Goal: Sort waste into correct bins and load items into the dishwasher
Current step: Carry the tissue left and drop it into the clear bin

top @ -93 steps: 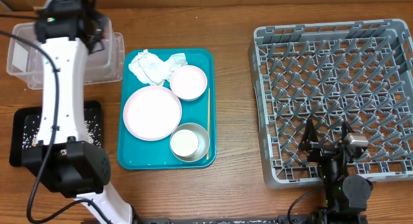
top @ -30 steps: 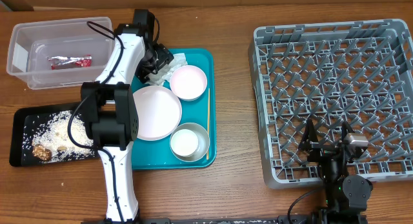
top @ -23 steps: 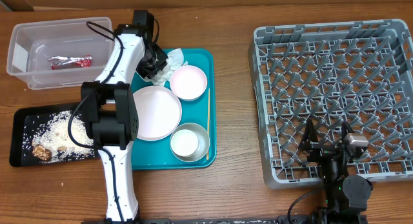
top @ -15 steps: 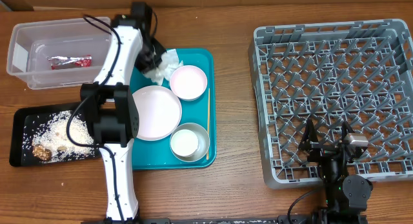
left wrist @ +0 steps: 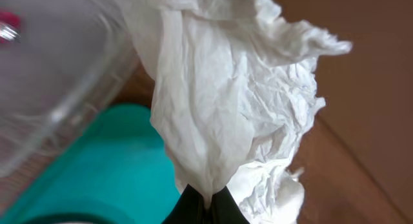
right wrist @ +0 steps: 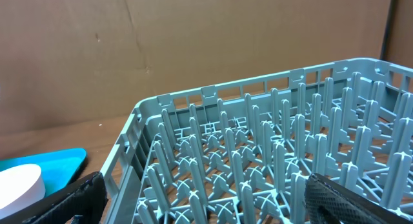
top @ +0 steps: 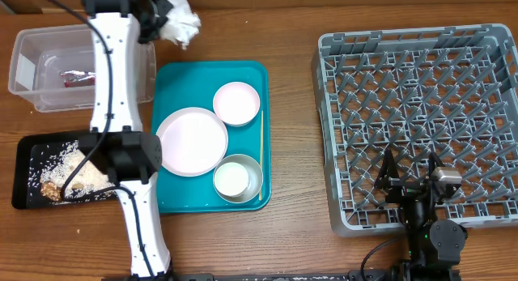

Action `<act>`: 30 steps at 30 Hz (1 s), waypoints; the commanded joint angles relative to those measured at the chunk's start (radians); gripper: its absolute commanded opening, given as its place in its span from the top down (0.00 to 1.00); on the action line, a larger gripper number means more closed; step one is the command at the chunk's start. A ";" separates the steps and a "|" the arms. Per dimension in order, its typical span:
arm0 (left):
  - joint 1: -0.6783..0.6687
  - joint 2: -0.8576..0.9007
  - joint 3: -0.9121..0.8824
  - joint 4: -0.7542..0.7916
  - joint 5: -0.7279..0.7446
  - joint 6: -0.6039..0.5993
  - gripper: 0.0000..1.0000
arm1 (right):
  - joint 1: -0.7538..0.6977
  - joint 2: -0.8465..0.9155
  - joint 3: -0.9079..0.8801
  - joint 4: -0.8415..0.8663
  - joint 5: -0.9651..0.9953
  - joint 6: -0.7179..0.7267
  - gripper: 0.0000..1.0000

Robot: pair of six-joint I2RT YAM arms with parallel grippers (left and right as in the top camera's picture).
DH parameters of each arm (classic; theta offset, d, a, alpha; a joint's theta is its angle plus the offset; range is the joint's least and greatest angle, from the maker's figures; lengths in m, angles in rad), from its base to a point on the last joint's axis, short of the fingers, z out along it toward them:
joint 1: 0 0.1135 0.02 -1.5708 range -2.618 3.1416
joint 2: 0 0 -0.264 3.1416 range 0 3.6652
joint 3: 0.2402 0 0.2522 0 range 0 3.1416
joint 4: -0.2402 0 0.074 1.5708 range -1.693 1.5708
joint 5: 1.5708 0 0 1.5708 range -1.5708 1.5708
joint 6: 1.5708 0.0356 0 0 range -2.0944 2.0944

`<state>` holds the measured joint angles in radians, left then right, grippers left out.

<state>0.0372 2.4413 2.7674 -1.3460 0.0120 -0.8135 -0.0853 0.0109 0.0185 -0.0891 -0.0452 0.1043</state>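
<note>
A moment ago my left gripper (top: 160, 15) was down on the far left corner of the teal tray (top: 190, 78), spread over the napkins; now it has pinched right down on a fold of the crumpled napkin wad (left wrist: 226, 101) and lifted it clear. The wad hangs from the tips, up beyond the tray's far edge and just right of the clear tub (top: 24, 70). The tray corner where the paper lay is bare teal. From the wrist view the tub wall sits off to the left and the tray below, so I judge the paper is not yet over the tub. The snack wrapper (top: 77, 77) already lies in that tub, and the rice (top: 73, 174) sits in the black tray (top: 24, 151) on the near left, so this looks like the last waste on the serving tray. What is left there is dishware: the dinner plate (top: 192, 141), a small white bowl (top: 236, 103), the steel-sided bowl (top: 237, 178) and the chopstick (top: 261, 151). My right gripper (top: 409, 169) hangs wide open and empty at the near edge of the dish rack (top: 421, 78), which has nothing loaded in it.
</note>
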 commanded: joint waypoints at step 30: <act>0.264 -0.037 0.044 -0.340 -0.123 -0.025 0.00 | -0.004 -0.008 -0.011 0.008 0.000 0.000 0.00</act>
<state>0.2947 2.4413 2.7712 -1.6539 -0.1234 -0.8062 -0.0853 0.0109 0.0185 -0.0891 -0.0452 0.1043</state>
